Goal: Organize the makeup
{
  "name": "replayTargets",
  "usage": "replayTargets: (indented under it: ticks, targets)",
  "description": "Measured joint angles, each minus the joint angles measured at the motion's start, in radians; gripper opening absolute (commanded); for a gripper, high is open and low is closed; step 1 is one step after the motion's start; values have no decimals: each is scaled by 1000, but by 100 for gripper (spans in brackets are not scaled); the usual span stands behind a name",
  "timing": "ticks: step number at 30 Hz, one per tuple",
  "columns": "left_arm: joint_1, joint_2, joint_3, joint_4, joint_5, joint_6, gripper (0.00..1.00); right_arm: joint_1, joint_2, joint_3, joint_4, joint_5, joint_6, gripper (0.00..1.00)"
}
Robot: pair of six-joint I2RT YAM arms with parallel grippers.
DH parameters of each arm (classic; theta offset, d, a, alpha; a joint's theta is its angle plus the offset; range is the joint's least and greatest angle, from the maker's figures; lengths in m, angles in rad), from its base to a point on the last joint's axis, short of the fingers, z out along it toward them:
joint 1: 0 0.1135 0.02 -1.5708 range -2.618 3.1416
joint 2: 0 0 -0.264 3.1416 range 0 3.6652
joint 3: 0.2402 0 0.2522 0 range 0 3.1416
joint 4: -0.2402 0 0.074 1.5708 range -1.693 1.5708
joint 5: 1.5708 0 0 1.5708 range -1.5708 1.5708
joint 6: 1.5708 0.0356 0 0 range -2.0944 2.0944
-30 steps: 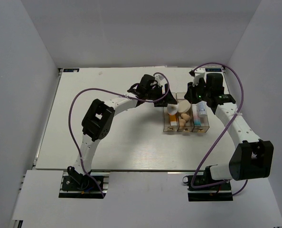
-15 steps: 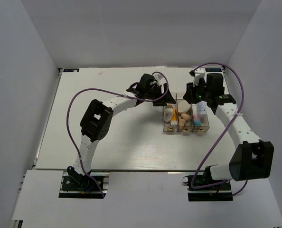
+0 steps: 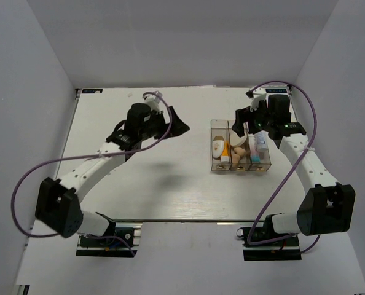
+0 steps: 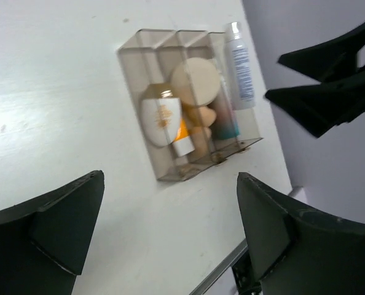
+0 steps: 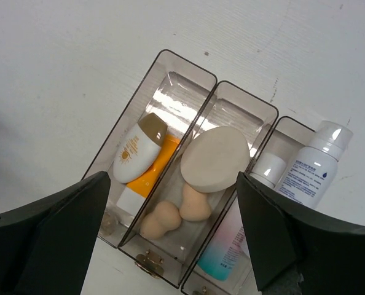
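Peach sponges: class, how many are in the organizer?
2. One sponge lies clear in the middle compartment; the other sponge sits beside it, partly under the round beige puff. More may be hidden beneath.

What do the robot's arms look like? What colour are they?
Both arms are white tubes with chunky black joints. The left arm and right arm each trail a looping purple cable. Their fingers are black, flat and pointed like wedges.
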Motion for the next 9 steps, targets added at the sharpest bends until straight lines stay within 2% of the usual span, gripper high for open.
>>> replayTargets:
  ticks: [6,9]
  targets:
    - [8,-188,-193,-67,-107,4,98,0,0,32,-5,50,44,89]
    - [14,-249,-236,-91,-133,4,98,0,2,49,-5,77,79,89]
